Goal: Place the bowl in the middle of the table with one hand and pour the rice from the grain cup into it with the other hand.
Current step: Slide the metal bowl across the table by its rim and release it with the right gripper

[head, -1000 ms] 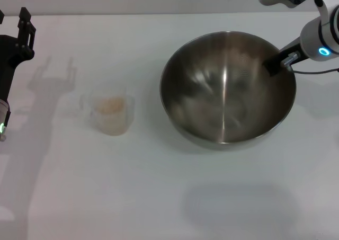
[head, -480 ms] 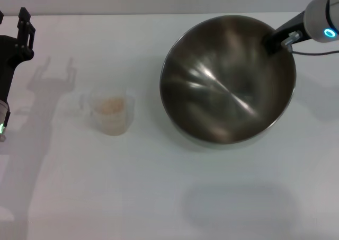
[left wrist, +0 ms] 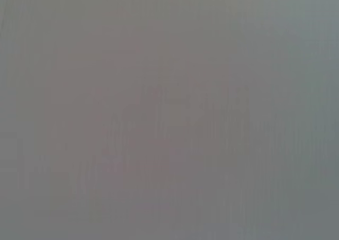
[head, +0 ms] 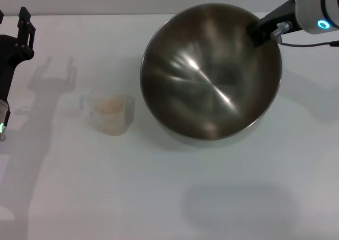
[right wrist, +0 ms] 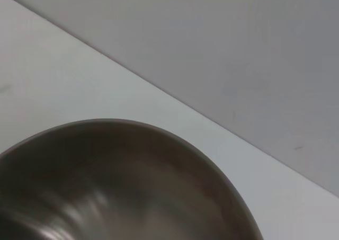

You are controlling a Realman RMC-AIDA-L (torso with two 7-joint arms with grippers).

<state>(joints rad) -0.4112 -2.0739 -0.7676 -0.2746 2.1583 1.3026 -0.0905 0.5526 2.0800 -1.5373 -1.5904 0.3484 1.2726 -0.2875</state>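
The steel bowl (head: 211,73) hangs tilted above the white table (head: 159,187), right of centre in the head view, its inside shiny and empty. My right gripper (head: 260,31) is shut on the bowl's far right rim. The bowl's inside also fills the low part of the right wrist view (right wrist: 116,187). The clear grain cup (head: 110,113) with pale rice (head: 109,105) in it stands upright on the table to the left of the bowl. My left gripper (head: 16,30) is at the far left edge, apart from the cup. The left wrist view shows only blank grey.
A shadow (head: 238,208) lies on the table near the front. A grey wall (right wrist: 238,54) runs behind the table's far edge.
My right gripper has lifted the bowl off the table, tilted it and carried it to the left, toward the middle. The cup and the left arm have not moved.
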